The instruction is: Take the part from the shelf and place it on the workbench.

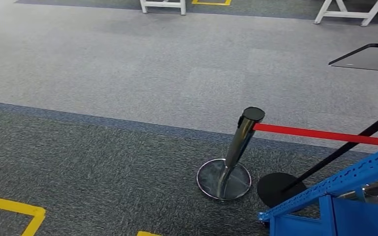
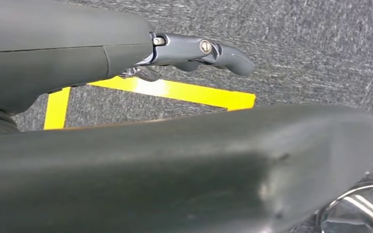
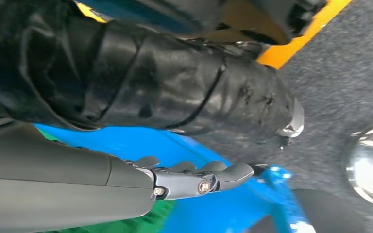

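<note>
One chrome stanchion post point(image 1: 234, 157) leans on its round base on the dark carpet, one red belt point(image 1: 325, 134) runs off its cap to the right, one black round-footed stand point(image 1: 280, 189) sits just beside it, and one corner of the blue shelf point(image 1: 344, 196) pokes in at lower right; where the part is, I cannot tell. Yellow floor tape point(image 1: 15, 209) shows in three spots, and two white frames point(image 1: 163, 6) stand far back. Left hand point(image 2: 194, 53) hangs over the carpet, fingers extended and holding nothing; right hand point(image 3: 194, 177) hangs beside the shelf, fingers loosely out, also holding nothing.
</note>
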Controlling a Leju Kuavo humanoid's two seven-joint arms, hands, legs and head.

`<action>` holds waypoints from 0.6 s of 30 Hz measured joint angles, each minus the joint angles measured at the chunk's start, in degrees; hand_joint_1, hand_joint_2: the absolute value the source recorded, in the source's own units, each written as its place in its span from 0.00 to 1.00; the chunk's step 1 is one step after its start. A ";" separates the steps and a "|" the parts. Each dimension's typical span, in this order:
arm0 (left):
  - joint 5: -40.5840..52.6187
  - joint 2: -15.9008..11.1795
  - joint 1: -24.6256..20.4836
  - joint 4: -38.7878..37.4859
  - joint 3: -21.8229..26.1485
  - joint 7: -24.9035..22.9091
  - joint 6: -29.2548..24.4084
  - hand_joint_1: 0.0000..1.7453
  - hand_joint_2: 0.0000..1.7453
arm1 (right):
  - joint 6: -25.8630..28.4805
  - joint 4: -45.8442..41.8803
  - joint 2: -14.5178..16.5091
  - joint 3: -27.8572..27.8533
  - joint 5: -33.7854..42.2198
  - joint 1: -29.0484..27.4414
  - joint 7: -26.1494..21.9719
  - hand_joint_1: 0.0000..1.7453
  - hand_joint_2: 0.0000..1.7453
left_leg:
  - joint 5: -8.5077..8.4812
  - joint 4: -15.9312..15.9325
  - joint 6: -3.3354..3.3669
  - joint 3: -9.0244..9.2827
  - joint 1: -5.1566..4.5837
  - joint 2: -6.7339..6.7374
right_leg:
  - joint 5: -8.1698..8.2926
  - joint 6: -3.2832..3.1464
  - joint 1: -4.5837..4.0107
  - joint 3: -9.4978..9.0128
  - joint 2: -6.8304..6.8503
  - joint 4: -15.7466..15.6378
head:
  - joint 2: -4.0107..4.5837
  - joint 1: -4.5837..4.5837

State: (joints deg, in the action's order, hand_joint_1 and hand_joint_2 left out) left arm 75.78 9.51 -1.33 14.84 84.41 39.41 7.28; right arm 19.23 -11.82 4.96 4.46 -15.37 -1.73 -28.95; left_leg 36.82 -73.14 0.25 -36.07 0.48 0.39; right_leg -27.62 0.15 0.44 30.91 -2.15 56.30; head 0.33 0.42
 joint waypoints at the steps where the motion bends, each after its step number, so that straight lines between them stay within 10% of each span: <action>1: 0.00 0.01 0.02 0.00 0.05 0.02 0.00 0.00 0.00 | 0.00 0.28 -0.01 0.00 0.07 -0.01 0.03 0.00 0.00 | -1.91 2.55 0.17 1.14 0.01 -0.26 | 0.02 0.04 -0.01 0.00 -0.73 0.11 | 0.00 0.01; 4: 0.00 0.00 0.01 0.00 0.19 0.13 0.00 0.00 0.00 | -0.14 0.78 -0.01 0.00 0.28 0.20 -0.02 0.00 0.00 | -6.99 13.59 0.80 5.93 0.10 -3.44 | 0.10 0.51 -0.01 0.37 -2.76 0.54 | 0.00 0.05; 7: 0.00 0.08 -0.05 0.00 0.26 0.28 0.02 0.00 0.00 | -0.67 1.13 -0.01 -0.01 0.68 0.36 -0.33 0.00 0.00 | -7.35 15.98 1.33 6.65 -0.14 -3.85 | 0.59 1.79 0.32 1.46 -4.52 0.60 | 0.00 0.03; 10: -0.01 0.22 -0.13 0.00 0.27 0.36 0.07 0.00 0.00 | -1.28 1.55 -0.09 0.00 1.04 0.20 -0.47 0.00 0.00 | -8.10 16.88 2.39 6.77 -0.05 -1.91 | -1.19 2.48 0.34 3.42 -1.76 3.32 | 0.00 -0.31; 14: -0.09 0.27 0.22 0.00 0.34 0.37 0.22 0.00 0.00 | -1.82 1.77 -0.23 0.00 1.33 0.51 -0.41 0.00 0.00 | -8.27 17.06 2.82 6.46 -0.27 1.39 | -7.41 3.09 0.31 9.43 1.70 16.71 | 0.00 -0.99; 16: -0.07 0.35 0.14 0.00 0.40 0.37 0.22 0.00 0.00 | -1.95 1.90 -0.25 0.00 1.37 0.36 -0.40 0.00 0.00 | -8.22 17.01 2.75 6.41 -0.29 2.79 | -5.75 3.20 0.31 7.85 2.13 14.90 | 0.00 -1.00; 18: -0.08 0.46 0.00 0.00 0.48 0.37 0.22 0.00 0.00 | -1.99 1.98 -0.32 0.00 1.37 0.35 -0.38 0.00 0.00 | -8.00 16.83 2.44 6.58 -0.41 3.94 | -2.60 2.99 0.19 2.92 4.13 6.57 | 0.00 -1.03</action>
State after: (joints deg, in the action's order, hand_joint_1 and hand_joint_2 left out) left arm 75.70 9.97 -1.33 14.84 84.89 39.78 7.50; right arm 17.25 -9.85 4.64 4.46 -14.00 -1.39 -29.33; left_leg 28.82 -56.32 2.69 -29.50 0.07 4.34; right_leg -30.22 3.14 0.63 33.83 1.98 62.87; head 0.33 -0.61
